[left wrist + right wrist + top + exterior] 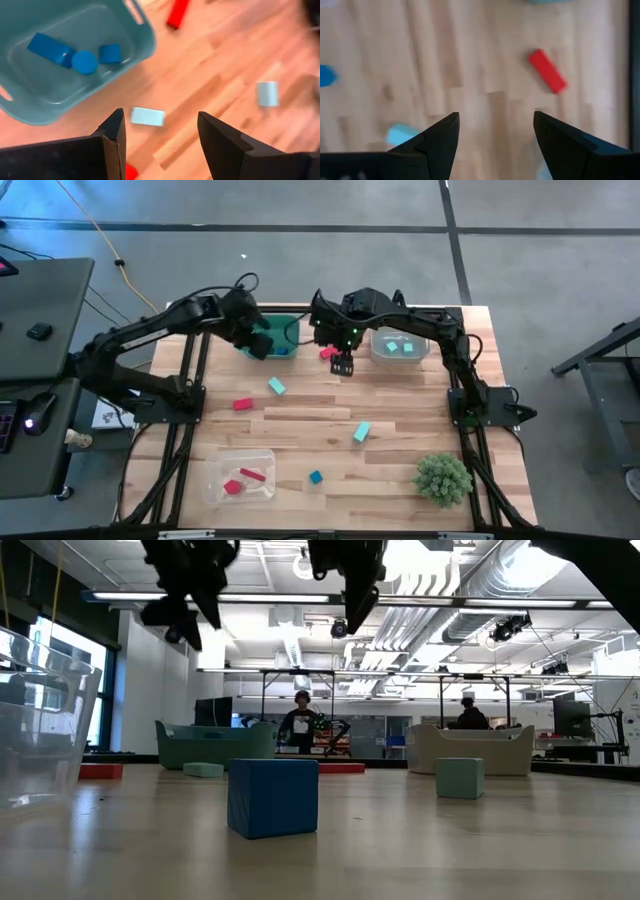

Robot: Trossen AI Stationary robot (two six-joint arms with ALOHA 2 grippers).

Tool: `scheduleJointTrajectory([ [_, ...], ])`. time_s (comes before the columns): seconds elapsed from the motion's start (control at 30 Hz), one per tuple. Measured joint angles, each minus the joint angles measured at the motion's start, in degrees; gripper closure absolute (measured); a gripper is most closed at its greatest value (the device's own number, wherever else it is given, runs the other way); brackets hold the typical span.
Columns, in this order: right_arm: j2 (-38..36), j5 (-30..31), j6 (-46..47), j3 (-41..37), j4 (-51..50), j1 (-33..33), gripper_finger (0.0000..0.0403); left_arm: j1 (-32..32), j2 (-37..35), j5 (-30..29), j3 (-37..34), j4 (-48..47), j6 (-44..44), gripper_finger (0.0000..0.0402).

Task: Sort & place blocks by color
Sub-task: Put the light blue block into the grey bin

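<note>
**Both grippers empty over the far bins, loose blocks waiting**

From the high view, I am holding my left gripper [257, 343] over the teal bin [290, 322] at the far edge of the table, and my right gripper [343, 363] is hanging just beside a red block [327, 353] between that bin and the clear bin [425, 358] with two teal blocks in it. A third clear bin [216, 476] near the front is holding red pieces. Loose on the wood I am seeing two red blocks [242, 404], a teal block [277, 386], another teal block [361, 432] and a small blue block [316, 477]; the green plant ball [443, 478] is standing at the front right.

From the low view, the blue block [272, 797] is sitting closest, a teal one [459, 778] farther back, and both arms are hanging high, clear of the table.

Through my left wrist, my fingers [114, 134] are standing apart with nothing between them; the teal bin [125, 22] is holding blue pieces [49, 47], so I judge a drop has been made here.

Through my right wrist, my fingers [445, 132] are spread wide and empty, and the red block [547, 71] is lying off to one side of them.

I judge the next step is a fresh pick: my right gripper needs to centre over the red block, descend and close.
</note>
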Motion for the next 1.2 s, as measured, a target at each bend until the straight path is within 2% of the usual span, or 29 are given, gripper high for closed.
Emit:
scheduleJointTrajectory([
  [0.1, 0.0, -2.43, 0.14, 0.0, 0.03, 2.14, 0.0158, -2.49, -3.24, -0.06, 0.0, 0.02, -0.28, 0.0243],
  [0.37, 0.0, -2.69, 8.97, 0.0, -0.02, 9.25, 0.0158, -7.58, -7.11, -0.24, 0.0, 0.04, 0.53, 0.0243],
  [0.6, 0.0, 3.75, 15.15, 0.0, -0.02, 16.03, 0.0158, -11.89, -7.08, -0.23, 0.0, 0.03, 2.84, 0.0243],
  [0.9, 0.0, 3.7, 13.77, 0.0, -0.04, 22.52, 0.0158, -15.94, -7.06, -0.23, 0.0, 0.02, 4.84, 0.0243],
  [1.07, 0.0, 4.29, 9.75, -0.2, 0.01, 25.52, 0.0157, -17.73, -7.06, -0.21, 0.0, 0.02, 5.38, 0.0243],
  [1.2, 0.02, 5.5, 4.97, -3.84, 0.02, 27.58, 0.0157, -18.81, -7.06, -0.19, 0.0, 0.02, 5.38, 0.0243],
])
